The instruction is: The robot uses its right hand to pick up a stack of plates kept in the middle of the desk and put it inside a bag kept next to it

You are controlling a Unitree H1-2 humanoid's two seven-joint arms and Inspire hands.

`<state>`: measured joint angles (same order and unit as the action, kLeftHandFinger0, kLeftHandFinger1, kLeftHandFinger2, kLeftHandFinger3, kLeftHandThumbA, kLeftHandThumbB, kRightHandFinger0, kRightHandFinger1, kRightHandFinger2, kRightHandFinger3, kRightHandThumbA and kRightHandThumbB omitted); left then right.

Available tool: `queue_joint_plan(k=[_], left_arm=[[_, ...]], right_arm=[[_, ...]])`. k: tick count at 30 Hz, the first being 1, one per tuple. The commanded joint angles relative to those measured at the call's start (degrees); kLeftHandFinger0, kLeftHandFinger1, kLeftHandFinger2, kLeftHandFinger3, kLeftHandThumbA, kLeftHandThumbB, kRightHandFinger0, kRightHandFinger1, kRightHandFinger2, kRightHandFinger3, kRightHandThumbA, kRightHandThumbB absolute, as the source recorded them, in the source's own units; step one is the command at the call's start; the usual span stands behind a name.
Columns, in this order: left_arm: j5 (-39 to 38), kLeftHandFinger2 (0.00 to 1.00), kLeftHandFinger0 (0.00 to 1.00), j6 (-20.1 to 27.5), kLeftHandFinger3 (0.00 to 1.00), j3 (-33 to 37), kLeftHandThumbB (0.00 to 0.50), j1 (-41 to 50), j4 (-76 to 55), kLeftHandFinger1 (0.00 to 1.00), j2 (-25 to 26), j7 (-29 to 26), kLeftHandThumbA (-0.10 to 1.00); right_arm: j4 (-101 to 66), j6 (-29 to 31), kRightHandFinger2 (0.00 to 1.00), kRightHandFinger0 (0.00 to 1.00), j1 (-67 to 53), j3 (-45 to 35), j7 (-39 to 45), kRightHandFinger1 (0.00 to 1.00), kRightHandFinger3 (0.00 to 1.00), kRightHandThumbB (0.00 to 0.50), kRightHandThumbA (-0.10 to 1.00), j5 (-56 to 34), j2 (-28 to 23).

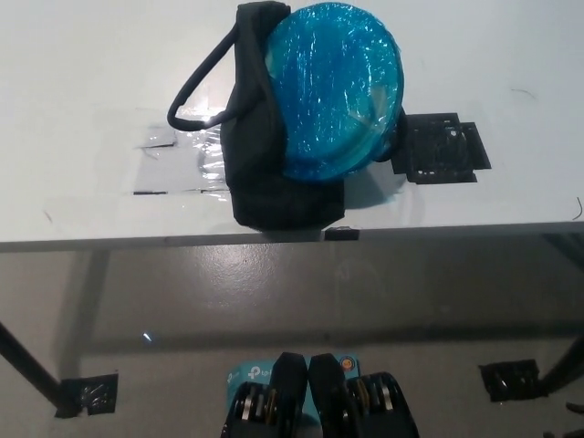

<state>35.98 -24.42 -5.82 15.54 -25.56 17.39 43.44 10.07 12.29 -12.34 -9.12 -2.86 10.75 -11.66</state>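
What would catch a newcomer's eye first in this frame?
The bright blue stack of plates, wrapped in shiny film, sits in the mouth of the black bag near the white desk's front edge. A black strap loops out to the bag's left, and a black tape patch lies just right of the plates. Both robot hands are in view.

One head view looks steeply down on the desk (82,73) edge and floor (164,301) below
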Motion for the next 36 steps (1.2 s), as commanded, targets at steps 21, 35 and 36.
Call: queue_joint_plan(k=[21, 35, 36], left_arm=[[-7.85, 0.76, 0.67, 1.30, 0.86, 0.11, 0.010, 1.51, -1.52, 0.70, 3.93, -10.12, -0.10], [-8.82, 0.77, 0.67, -0.38, 0.85, 1.24, 0.009, 0.62, -2.07, 0.71, 5.25, -11.82, -0.10], [-8.86, 0.77, 0.68, -0.05, 0.85, 1.33, 0.008, 0.65, -1.97, 0.71, 5.39, -12.13, -0.10]], right_arm=[[-3.41, 9.57, 0.62, 0.33, -0.39, -1.42, -1.91, 0.40, 1.00, 0.196, 0.72, -2.59, -0.22], [-4.19, 8.25, 0.62, 0.35, 1.15, -1.26, -1.79, 0.45, 1.00, 0.217, 0.71, -2.01, -0.52], [-4.18, 8.15, 0.62, 0.34, 1.17, -1.27, -2.04, 0.43, 1.00, 0.217, 0.73, -1.48, -0.53]])
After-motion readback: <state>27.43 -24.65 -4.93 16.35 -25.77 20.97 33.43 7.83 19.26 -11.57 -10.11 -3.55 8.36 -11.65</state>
